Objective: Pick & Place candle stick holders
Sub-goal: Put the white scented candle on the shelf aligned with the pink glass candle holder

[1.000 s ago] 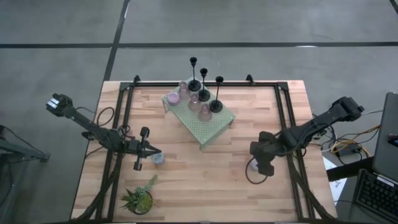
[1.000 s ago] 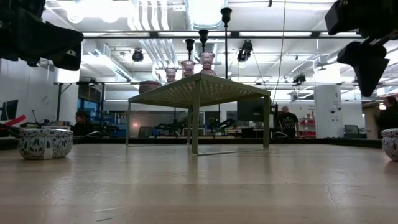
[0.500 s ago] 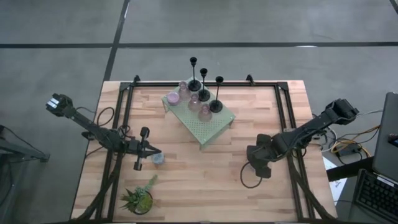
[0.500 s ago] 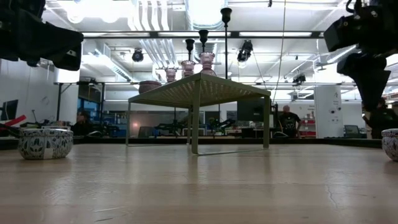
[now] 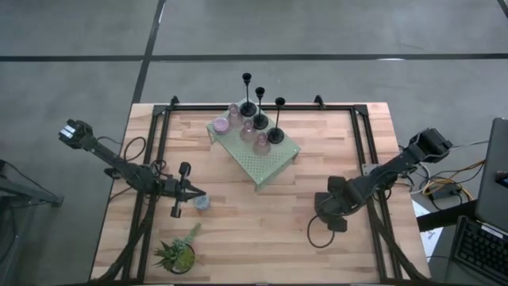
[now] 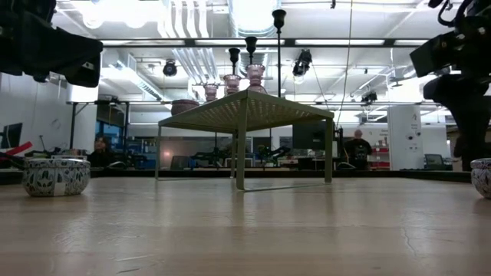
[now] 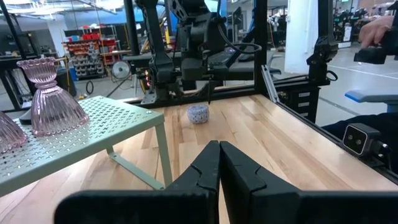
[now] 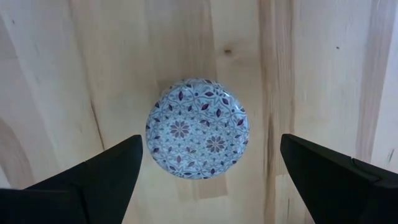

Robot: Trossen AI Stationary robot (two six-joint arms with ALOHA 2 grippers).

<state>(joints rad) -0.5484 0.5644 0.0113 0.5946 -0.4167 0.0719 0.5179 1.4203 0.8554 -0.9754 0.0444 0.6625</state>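
Note:
A round white cup with a blue flower pattern (image 8: 198,129) stands on the wooden table at the right; it also shows in the low view (image 6: 483,176). My right gripper (image 8: 211,146) hangs open above it, pointing down, one finger on each side and clear of it. In the high view my right gripper (image 5: 328,218) hides this cup. A second such cup (image 5: 203,203) stands at the left, beside my left gripper (image 5: 194,193), which is shut and points level. Pink holders (image 5: 238,127) and black stick holders (image 5: 260,107) stand on the green stand (image 5: 266,155).
The green perforated stand (image 6: 245,107) on thin legs fills the table's far middle. A spiky potted plant (image 5: 178,253) stands at the near left. Black frame rails (image 5: 361,151) run along the table's sides. Bare wood lies between the two arms.
My right gripper has come down toward the patterned cup and shifted a little toward the table's near edge, staying open. The left arm and all the holders have kept still.

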